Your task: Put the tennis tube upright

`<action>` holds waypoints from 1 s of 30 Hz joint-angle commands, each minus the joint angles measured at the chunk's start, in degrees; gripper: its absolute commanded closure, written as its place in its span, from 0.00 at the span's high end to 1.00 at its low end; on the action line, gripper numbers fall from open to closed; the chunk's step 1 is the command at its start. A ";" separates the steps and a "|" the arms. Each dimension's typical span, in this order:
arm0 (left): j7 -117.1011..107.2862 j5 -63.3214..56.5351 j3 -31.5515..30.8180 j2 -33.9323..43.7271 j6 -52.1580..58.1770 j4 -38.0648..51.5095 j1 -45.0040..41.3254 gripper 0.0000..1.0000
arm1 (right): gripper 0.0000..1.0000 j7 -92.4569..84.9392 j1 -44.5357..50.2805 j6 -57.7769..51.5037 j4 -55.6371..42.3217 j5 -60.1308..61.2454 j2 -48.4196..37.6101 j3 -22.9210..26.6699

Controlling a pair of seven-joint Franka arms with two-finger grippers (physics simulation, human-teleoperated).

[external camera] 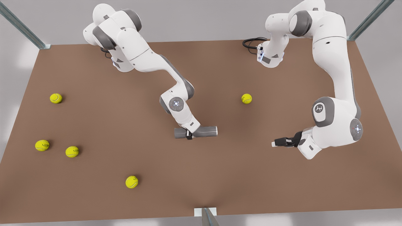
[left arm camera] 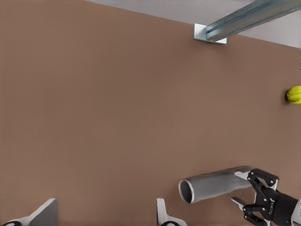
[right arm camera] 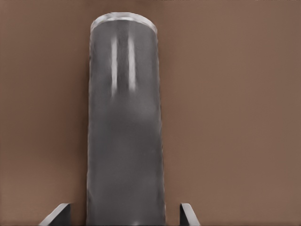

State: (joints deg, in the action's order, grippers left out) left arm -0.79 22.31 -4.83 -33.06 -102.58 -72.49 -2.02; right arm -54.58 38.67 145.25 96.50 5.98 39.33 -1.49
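While the brown table (external camera: 220, 175) spreads wide under me, the tennis tube (external camera: 207, 131) lies flat near its middle. My right gripper (external camera: 189, 135) straddles it, fingers spread either side. My left gripper (external camera: 276, 143) waits unclenched, off to the front view's right.

Small brand lettering on the right gripper's black body, dark printed marks on tennis balls
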 commanded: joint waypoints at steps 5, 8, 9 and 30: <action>-5.08 4.66 -4.66 2.11 5.72 -0.89 0.97 0.99 | 1.00 4.30 -0.53 -5.68 7.38 1.67 -12.07 -0.26; -8.88 31.20 -11.24 24.26 -12.46 -34.55 2.20 0.99 | 1.00 18.88 -9.75 -19.29 10.46 3.87 -26.75 -0.26; -8.88 36.65 -17.74 26.73 -24.14 -41.93 2.20 0.99 | 1.00 29.95 -15.20 -23.87 9.84 3.69 -30.18 -0.09; 26.63 52.66 -24.17 -3.77 -34.18 -34.56 4.57 0.99 | 1.00 49.83 -38.50 -44.35 -6.06 -7.12 -32.91 1.58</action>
State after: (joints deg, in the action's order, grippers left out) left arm 26.13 73.52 -29.02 -37.02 -136.76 -107.05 2.54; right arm -4.74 0.01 100.90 90.04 -1.14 6.46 0.09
